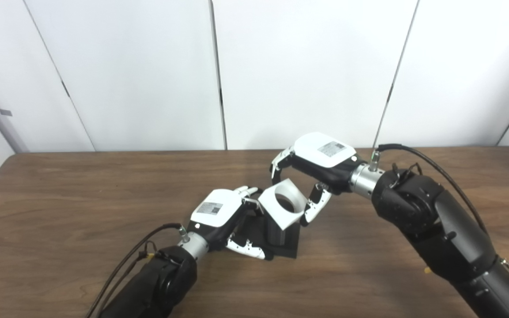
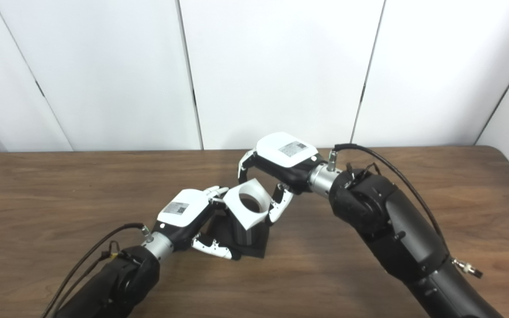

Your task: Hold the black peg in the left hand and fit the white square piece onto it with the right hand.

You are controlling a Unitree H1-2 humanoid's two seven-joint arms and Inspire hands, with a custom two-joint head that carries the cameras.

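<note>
White panel walls [image 1: 148, 66] behind, dark wood-grain table [image 1: 60, 198]. Left hand [image 1: 219, 216] grips black peg [image 1: 279, 238], base resting on table near centre. White square piece [image 1: 283, 202] is tilted over the peg top, pinched by right hand [image 1: 316, 168].

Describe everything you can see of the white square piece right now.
The white square piece is a plain matte block, plastic by the look of it, with a large round hole through its square face. It is tilted, the holed face turned up toward the camera. The right hand is shut on it, fingers over its far edge and thumb by its right edge. It is held over the top of the black peg, which the left hand holds on the table. It is not yet seated.
</note>
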